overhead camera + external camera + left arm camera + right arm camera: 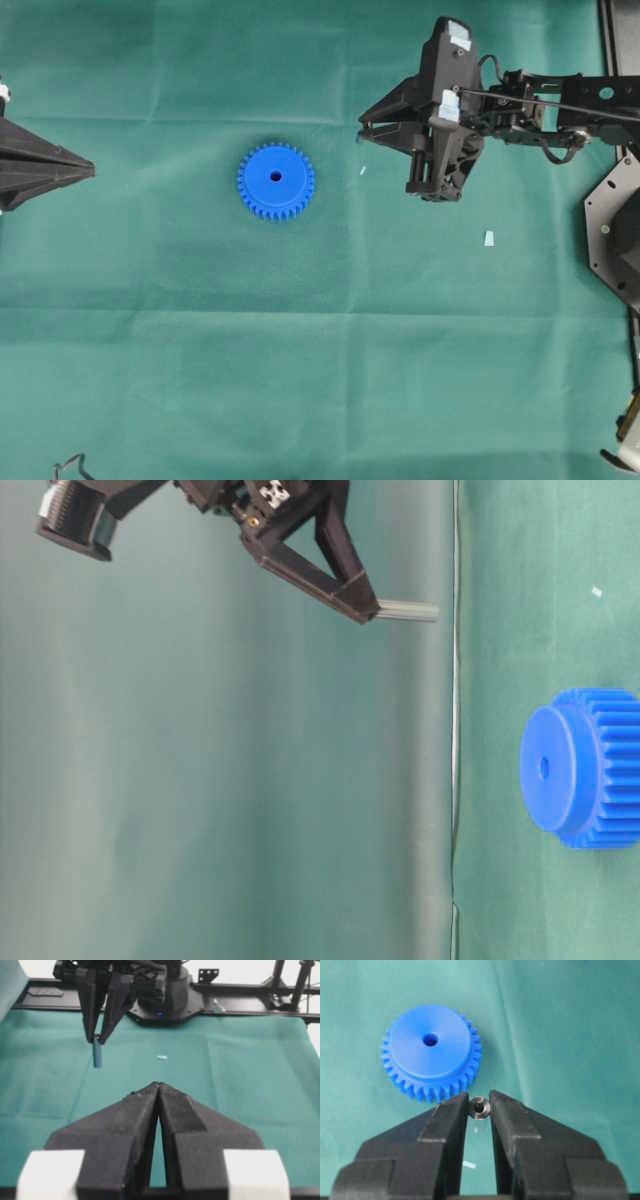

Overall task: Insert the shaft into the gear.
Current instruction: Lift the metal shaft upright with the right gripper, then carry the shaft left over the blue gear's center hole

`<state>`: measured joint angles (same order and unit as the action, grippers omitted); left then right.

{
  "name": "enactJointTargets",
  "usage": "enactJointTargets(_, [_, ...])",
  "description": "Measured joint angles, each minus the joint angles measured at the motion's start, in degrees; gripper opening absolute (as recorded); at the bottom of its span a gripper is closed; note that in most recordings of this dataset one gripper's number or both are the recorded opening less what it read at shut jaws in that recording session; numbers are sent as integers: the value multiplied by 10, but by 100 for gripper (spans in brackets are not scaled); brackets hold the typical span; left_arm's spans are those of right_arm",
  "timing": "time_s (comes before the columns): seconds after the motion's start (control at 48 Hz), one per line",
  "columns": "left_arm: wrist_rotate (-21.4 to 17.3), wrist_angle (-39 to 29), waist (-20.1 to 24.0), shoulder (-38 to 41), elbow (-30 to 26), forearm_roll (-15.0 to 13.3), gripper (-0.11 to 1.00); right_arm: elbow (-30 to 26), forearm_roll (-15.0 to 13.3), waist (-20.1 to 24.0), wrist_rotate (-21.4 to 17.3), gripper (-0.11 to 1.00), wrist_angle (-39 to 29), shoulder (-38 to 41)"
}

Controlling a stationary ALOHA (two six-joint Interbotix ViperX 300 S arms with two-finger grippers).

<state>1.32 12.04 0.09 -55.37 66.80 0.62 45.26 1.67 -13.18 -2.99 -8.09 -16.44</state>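
The blue toothed gear (276, 181) lies flat on the green cloth, hub and centre hole facing up. My right gripper (362, 135) hovers above the cloth to the gear's right, shut on the shaft (407, 610), a small grey metal pin that points down toward the table. The right wrist view has the shaft (480, 1108) end-on between the fingertips (460, 1105), just short of the gear (431, 1050). My left gripper (158, 1084) sits at the left edge (88, 171), well away from the gear, its jaws shut with nothing between them.
A pale blue-white scrap (489, 238) lies on the cloth below the right arm, and a smaller fleck (363, 170) lies near the right fingertips. The right arm's base and black frame (615, 230) occupy the right edge. Open green cloth surrounds the gear.
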Motion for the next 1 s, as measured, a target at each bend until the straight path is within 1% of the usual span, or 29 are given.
enactJointTargets(0.167, [0, 0, 0, 1, 0, 0, 0, -3, 0, 7, -2, 17, 0, 0])
enactJointTargets(0.292, [0, 0, 0, 1, 0, 0, 0, -18, 0, 18, -4, 17, 4, 12])
enactJointTargets(0.417, [0, 0, 0, 1, 0, 1, 0, -47, 0, 32, -3, 17, 4, 43])
enactJointTargets(0.605, [0, 0, 0, 1, 1, 0, 0, -113, 0, 49, -2, 17, 4, 103])
enactJointTargets(0.751, [0, 0, 0, 1, 0, 0, 0, -162, 0, 58, -1, 17, -12, 145])
enactJointTargets(0.855, [0, 0, -1, 0, 1, 1, 0, -178, 0, 58, 0, 17, -18, 156])
enactJointTargets(1.001, [0, 0, 0, 0, 1, 0, 0, -180, 0, 57, 0, 17, -18, 159])
